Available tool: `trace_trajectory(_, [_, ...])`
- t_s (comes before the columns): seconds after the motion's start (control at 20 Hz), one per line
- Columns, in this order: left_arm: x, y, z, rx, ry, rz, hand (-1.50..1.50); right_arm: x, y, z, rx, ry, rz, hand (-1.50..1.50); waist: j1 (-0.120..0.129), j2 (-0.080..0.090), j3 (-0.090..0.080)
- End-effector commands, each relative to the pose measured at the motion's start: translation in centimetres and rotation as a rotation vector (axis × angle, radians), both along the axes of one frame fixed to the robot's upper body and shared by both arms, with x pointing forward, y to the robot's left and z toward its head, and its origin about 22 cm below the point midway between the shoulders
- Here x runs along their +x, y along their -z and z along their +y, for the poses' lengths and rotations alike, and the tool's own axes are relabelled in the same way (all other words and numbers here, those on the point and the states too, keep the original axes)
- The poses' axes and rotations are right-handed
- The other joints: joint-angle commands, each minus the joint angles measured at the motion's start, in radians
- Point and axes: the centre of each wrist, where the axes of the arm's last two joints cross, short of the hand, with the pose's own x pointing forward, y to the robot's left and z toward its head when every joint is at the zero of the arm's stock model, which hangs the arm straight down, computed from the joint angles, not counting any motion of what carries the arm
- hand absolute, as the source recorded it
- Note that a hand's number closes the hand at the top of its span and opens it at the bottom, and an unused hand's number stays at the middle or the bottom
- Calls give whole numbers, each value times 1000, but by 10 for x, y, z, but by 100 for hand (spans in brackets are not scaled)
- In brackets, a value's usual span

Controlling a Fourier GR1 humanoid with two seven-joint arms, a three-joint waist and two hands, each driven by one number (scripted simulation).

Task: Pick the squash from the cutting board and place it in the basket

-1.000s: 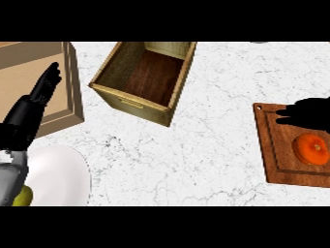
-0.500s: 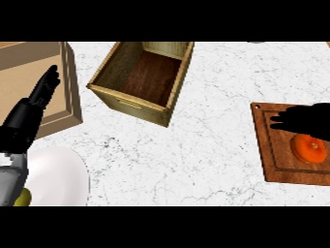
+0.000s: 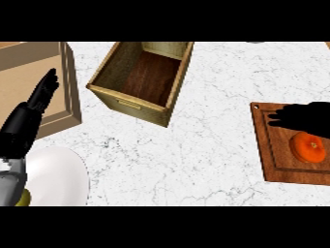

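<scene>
An orange round squash [image 3: 308, 147] lies on the brown wooden cutting board [image 3: 275, 160] at the right. My right hand [image 3: 319, 119] hovers just over it, fingers spread and pointing left, covering the squash's upper edge and curled round nothing. The open wooden basket [image 3: 147, 80] stands at the upper middle, its dark floor bare. My left hand [image 3: 26, 120] rests at the left edge with straight fingers pointing up.
A shallow wooden tray [image 3: 32, 82] fills the upper left corner, under the left hand. White marble counter [image 3: 196, 160] stretches between the basket and the board. The left forearm's grey shell [image 3: 50, 177] shows at the lower left.
My right hand has slid down and left across the cutting board, coming to hang over the squash. The squash, the basket and the left hand have stayed where they were.
</scene>
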Motion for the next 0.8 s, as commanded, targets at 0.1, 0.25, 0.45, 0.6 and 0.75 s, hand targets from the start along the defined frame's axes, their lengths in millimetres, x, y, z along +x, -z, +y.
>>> trace_trajectory(0.1, [8,9,3,15,3,-4,0,-2,12,4,22,-12,53,-150,-8,-1,0])
trace_trajectory(0.25, [5,16,0,18,-8,-2,0,2,9,-3,25,-4,79,-150,-7,-1,0])
trace_trajectory(0.45, [15,-16,7,4,-17,-12,0,1,22,-17,32,4,79,-150,-7,-1,0])
trace_trajectory(0.6, [-7,12,-6,2,-19,-12,0,2,36,-6,15,17,88,-150,-2,-1,0])
trace_trajectory(0.75, [-7,0,-17,7,12,2,0,-7,40,-41,8,19,82,-150,-4,-1,0])
